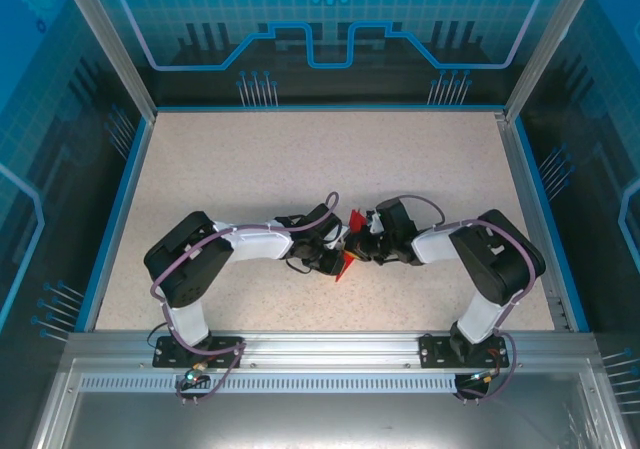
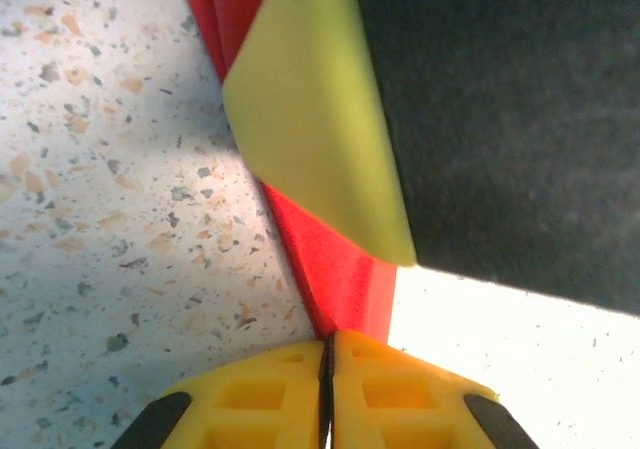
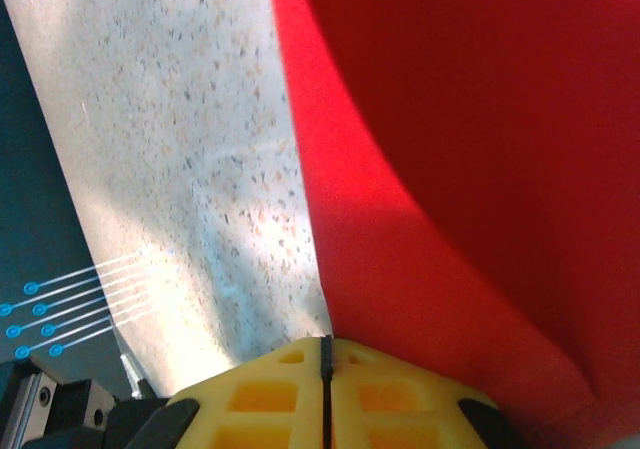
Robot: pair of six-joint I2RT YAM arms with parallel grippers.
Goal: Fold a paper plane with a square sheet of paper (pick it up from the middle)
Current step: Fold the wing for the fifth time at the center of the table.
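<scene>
Locate both tools near the middle of the speckled surface [image 1: 300, 159], slightly toward its near edge, where the two arms meet tip to tip. The left tool [image 1: 334, 259] and the right tool [image 1: 360, 247] sit just beside each other with the red sheet of paper [image 1: 356, 218] between them. One corner stands up above the tools and another pokes out below them toward the arm bases. In the left wrist view, you see the left tool [image 2: 325, 354] with its yellow fingers [image 2: 250, 399] pressed together and the creased sheet [image 2: 345, 269] running straight into their seam, so this tool is clamped on the paper. A pale yellow pad [image 2: 320, 139] on a dark body lies against the sheet just beyond. In the right wrist view, the right tool [image 3: 326, 347] likewise has its fingers together. The sheet [image 3: 470, 169] enters the seam at its edge and curves away to the right, clamped here too. You cannot tell whether the sheet's lower edge touches the surface [image 3: 200, 169].
</scene>
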